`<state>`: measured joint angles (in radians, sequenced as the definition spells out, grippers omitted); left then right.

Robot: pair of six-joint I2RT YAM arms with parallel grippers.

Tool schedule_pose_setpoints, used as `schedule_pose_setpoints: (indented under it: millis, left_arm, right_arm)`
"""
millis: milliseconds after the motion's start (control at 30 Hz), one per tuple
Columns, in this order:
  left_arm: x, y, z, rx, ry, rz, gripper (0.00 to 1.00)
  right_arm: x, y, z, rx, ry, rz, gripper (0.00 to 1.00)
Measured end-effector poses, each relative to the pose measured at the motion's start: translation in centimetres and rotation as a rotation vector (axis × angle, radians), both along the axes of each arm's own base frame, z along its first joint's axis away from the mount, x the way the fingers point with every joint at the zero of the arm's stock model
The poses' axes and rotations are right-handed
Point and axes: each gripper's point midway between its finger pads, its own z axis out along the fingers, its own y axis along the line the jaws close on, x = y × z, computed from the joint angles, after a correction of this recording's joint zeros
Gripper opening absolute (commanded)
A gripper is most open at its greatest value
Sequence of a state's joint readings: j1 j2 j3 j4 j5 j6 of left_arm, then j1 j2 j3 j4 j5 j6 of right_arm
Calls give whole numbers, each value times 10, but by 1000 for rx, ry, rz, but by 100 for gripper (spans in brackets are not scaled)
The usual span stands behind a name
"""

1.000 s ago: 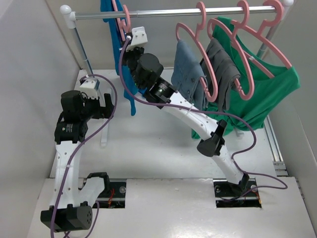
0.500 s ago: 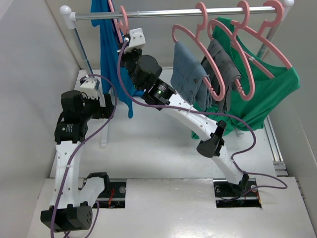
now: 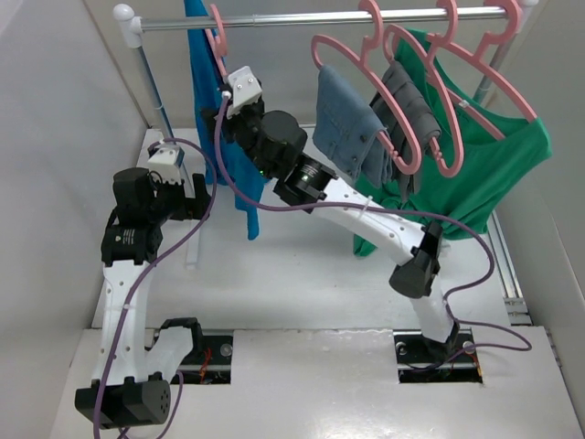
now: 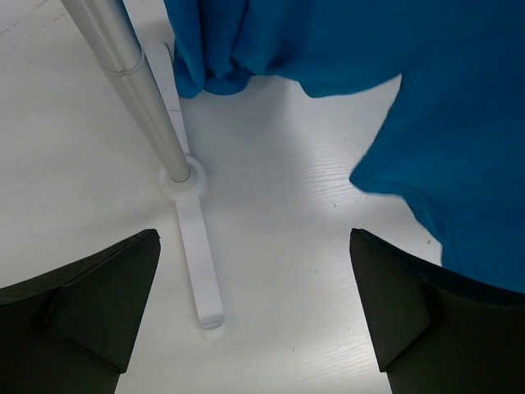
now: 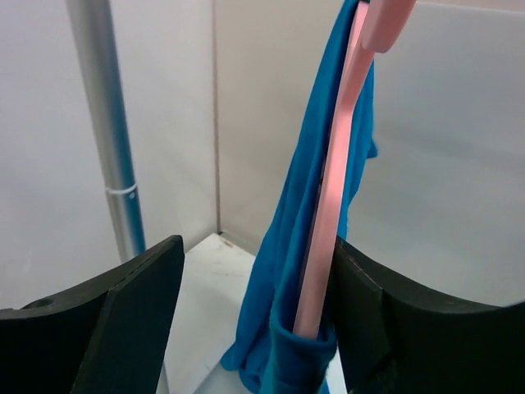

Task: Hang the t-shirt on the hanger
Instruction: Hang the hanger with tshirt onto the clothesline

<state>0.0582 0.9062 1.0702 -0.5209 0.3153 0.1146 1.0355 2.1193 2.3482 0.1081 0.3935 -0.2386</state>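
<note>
The blue t-shirt (image 3: 242, 178) hangs on the pink hanger (image 3: 218, 38), whose hook sits over the rail at the left end. In the right wrist view the hanger's arm (image 5: 328, 205) runs down into the t-shirt (image 5: 287, 271). My right gripper (image 5: 254, 320) is open around it, and the hanger lies close against the right finger (image 5: 410, 328). From above, the right gripper's fingers sit over the hanging cloth. My left gripper (image 4: 254, 312) is open and empty, well above the table, with the t-shirt's hem (image 4: 443, 123) ahead of it.
The rail (image 3: 302, 20) also carries pink hangers with grey-blue garments (image 3: 343, 123) and a green shirt (image 3: 494, 165) to the right. The rack's pole (image 4: 131, 90) and white foot (image 4: 197, 263) stand just ahead of the left gripper. Walls close in the left and back.
The right gripper's jaws have opened and no longer clamp the hanger. The right arm has moved a little, and the t-shirt has swung and now hangs straighter. The left arm has not moved.
</note>
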Motion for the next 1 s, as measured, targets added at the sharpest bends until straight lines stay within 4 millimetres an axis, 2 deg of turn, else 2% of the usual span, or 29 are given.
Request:
schedule_pose_setpoints:
  millis: [33, 133, 167, 267, 333, 500, 667, 700, 800, 1000]
  left_arm:
    - [0, 0, 0, 0, 0, 0, 100]
    - [-1, 0, -2, 0, 2, 0, 100]
    - [-1, 0, -3, 0, 5, 0, 100]
    - [-2, 0, -5, 0, 11, 0, 100]
    - [-2, 0, -5, 1, 8, -1, 100]
    - [-2, -1, -5, 2, 7, -6, 100]
    - [-2, -1, -5, 2, 8, -11, 100]
    - [-2, -1, -5, 3, 7, -12, 100]
    - [-3, -1, -8, 8, 5, -14, 100]
    - [-4, 5, -14, 43, 2, 1, 100]
  right_arm:
    - [-4, -3, 0, -10, 1, 10, 78]
    - [-17, -12, 5, -33, -4, 47, 79]
    - [-23, -16, 5, -41, -6, 62, 83]
    - [-42, -26, 12, -57, -19, 116, 85]
    - [-53, -33, 18, -60, -29, 145, 90]
    - [-72, -51, 19, -78, -37, 185, 92]
    - [-91, -58, 13, -108, -45, 254, 92]
    - [-95, -59, 12, -114, -48, 275, 98]
    - [-111, -64, 8, -137, -58, 337, 100]
    - [-149, -96, 18, -142, -90, 427, 100]
